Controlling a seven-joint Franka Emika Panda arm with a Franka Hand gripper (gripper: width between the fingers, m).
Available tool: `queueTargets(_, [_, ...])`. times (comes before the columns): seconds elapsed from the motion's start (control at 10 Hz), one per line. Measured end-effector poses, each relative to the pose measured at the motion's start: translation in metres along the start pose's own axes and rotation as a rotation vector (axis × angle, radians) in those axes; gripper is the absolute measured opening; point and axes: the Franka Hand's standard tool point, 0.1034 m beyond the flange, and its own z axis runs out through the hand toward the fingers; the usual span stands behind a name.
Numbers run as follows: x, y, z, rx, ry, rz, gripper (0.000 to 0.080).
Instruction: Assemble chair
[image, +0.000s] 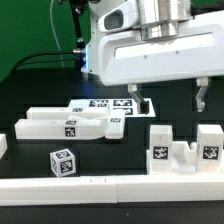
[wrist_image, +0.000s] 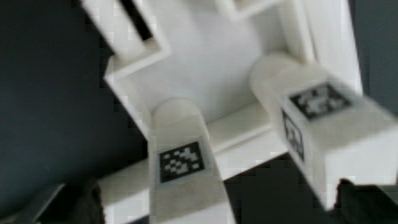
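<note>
Loose white chair parts lie on the black table. Long flat pieces (image: 70, 124) rest at the exterior view's left, with a small tagged cube (image: 62, 162) in front of them. A chunky piece with two tagged posts (image: 183, 148) stands at the exterior view's right. My gripper (image: 167, 97) hangs above and behind that piece, open and holding nothing. The wrist view looks down on a white part with two rounded tagged legs (wrist_image: 178, 160) joined to a slab (wrist_image: 196, 60). My gripper (wrist_image: 214, 212) shows only as dark fingertips (wrist_image: 71, 208) at the frame's edge, well apart.
The marker board (image: 100, 105) lies flat behind the long pieces. A low white rail (image: 110, 186) runs along the table's front edge. A small white block (image: 3, 146) sits at the exterior view's far left. A green backdrop stands behind.
</note>
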Motion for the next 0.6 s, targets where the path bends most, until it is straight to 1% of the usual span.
queueTargets(0.1, [0.0,0.003,0.0,0.001,0.005,-0.19,0.0649])
queueTargets(0.2, [0.0,0.008,-0.001,0.001,0.013,-0.318,0.0649])
queueTargets(0.3, [-0.001,0.01,-0.001,-0.007,0.03,-0.338,0.0649])
queueTargets(0.5, [-0.001,0.01,0.0,-0.008,0.027,-0.335,0.0649])
queueTargets(0.6, [0.0,0.014,-0.001,-0.01,0.029,-0.326,0.0649])
